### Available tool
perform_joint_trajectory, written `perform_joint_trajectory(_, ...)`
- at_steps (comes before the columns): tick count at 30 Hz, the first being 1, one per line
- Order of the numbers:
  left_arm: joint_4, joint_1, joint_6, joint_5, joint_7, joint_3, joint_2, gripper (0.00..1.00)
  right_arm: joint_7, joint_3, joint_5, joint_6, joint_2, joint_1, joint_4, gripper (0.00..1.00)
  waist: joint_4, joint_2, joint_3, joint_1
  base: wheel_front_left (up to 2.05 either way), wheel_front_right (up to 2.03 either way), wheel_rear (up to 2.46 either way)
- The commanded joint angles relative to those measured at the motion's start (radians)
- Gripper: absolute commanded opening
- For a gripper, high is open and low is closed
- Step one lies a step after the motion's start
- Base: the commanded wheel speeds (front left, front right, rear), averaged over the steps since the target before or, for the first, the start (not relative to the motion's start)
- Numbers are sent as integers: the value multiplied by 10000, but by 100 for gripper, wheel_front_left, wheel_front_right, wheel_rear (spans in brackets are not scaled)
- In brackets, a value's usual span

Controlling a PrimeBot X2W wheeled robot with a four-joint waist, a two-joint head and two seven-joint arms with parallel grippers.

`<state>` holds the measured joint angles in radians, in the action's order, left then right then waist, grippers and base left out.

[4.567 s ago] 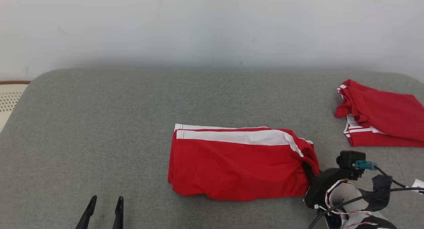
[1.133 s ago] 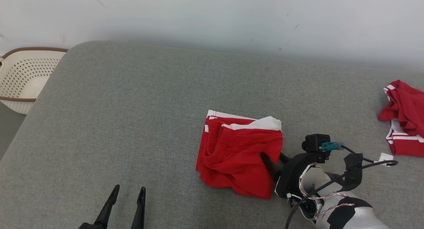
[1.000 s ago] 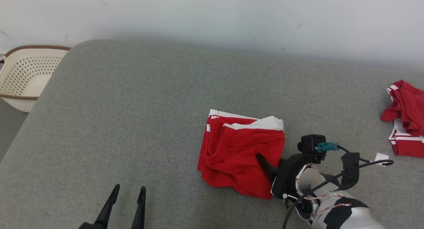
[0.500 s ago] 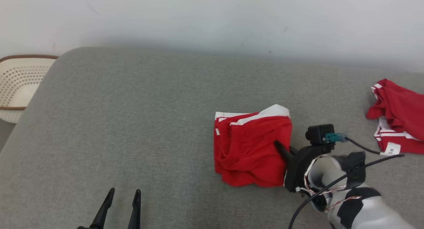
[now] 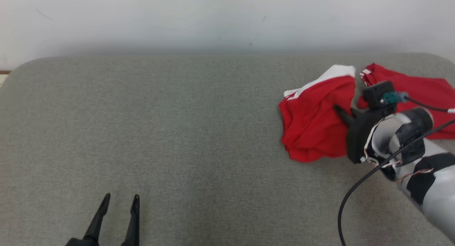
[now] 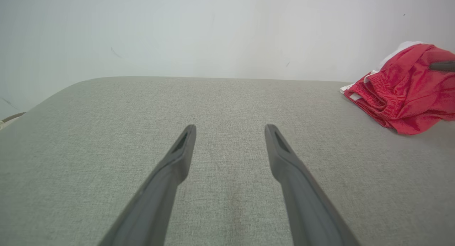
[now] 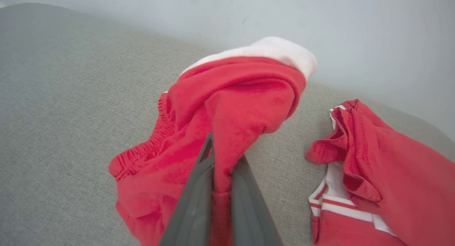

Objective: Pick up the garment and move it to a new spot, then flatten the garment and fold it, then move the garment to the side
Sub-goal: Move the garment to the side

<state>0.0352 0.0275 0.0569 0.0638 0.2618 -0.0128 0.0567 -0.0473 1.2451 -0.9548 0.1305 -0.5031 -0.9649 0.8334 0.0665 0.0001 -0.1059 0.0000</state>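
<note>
On the grey cushion [image 5: 177,132] the folded shorts [image 5: 312,128] now sit at 2 o'clock in the head view, just beside the other red garment [image 5: 419,93]. A second ago they lay mid-cushion, well apart from it, so folding looks done and the move aside is under way. The shorts are a rumpled red bundle, with a white band peaking on top and the elastic waist at 9 o'clock. The right gripper [image 7: 222,146] has clamped tight on a pinch of them; the left gripper [image 5: 120,199] idles, spread wide, at 7 o'clock.
</note>
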Motion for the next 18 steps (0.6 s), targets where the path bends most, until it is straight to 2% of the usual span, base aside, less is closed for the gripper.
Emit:
perform_joint_trajectory(1, -59, 105, -1, -55, 47, 92, 96, 100, 41, 64, 96, 4, -76, -252, -110, 0, -361, -1, -365, 0, 0, 0, 0)
perform_joint_trajectory(9, -459, 544, 84, -207, 47, 325, 375, 100, 704, 322, 661, 4, -1113, -1800, -356, 0, -750, -1, -1259, 0, 0, 0, 0)
perform_joint_trajectory(18, -1013, 650, 43, -333, 46, 535, 624, 100, 1378, 374, 640, 1, -2195, -2726, -698, 0, -923, -1, -1937, 0, 0, 0, 0)
